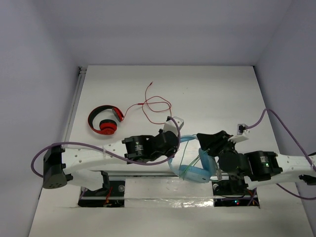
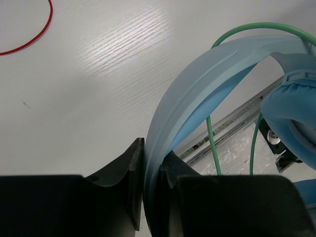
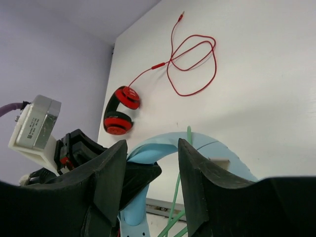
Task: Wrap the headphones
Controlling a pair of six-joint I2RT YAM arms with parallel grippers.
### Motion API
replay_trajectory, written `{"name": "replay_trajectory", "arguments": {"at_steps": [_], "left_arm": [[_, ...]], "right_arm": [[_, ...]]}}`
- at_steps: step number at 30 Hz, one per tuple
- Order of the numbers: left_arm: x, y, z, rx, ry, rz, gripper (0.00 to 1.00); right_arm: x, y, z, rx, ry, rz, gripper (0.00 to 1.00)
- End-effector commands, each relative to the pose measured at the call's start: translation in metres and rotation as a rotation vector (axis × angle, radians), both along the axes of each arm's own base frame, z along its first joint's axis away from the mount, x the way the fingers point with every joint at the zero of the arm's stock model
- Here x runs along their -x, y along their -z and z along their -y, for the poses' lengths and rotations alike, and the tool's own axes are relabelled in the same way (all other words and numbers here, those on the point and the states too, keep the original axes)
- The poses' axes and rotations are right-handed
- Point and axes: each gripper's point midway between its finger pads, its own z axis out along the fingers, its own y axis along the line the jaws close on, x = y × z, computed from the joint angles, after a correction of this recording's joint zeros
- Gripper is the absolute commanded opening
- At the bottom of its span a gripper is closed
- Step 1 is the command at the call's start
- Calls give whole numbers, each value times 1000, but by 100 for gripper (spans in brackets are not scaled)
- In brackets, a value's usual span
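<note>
The light blue headphones (image 1: 193,173) hang near the table's front edge between my two arms. My left gripper (image 1: 172,144) is shut on the wide headband (image 2: 207,84), which rises from between its jaws (image 2: 153,173). A padded blue ear cup (image 2: 291,113) hangs at the right of that view. The thin green cable (image 2: 212,143) loops over the headband and hangs below it. My right gripper (image 1: 204,143) is open and holds nothing; in its wrist view (image 3: 152,148) its fingers straddle the headband (image 3: 217,148) and the green cable (image 3: 177,197).
The smaller red-and-black headphones (image 1: 104,120) lie at the back left with their red cable (image 1: 155,106) spread loosely toward the middle; both show in the right wrist view (image 3: 121,111). The table's front rail (image 1: 138,173) runs just below the blue headphones.
</note>
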Motion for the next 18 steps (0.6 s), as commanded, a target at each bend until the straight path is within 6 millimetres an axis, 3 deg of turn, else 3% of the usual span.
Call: {"name": "replay_trajectory", "arguments": {"at_steps": [1, 18], "left_arm": [[0, -41, 25, 139, 14, 10, 0], [-3, -44, 25, 133, 11, 26, 0]], "right_arm": [[-11, -20, 26, -51, 103, 45, 52], [-17, -63, 79, -89, 155, 97, 52]]}}
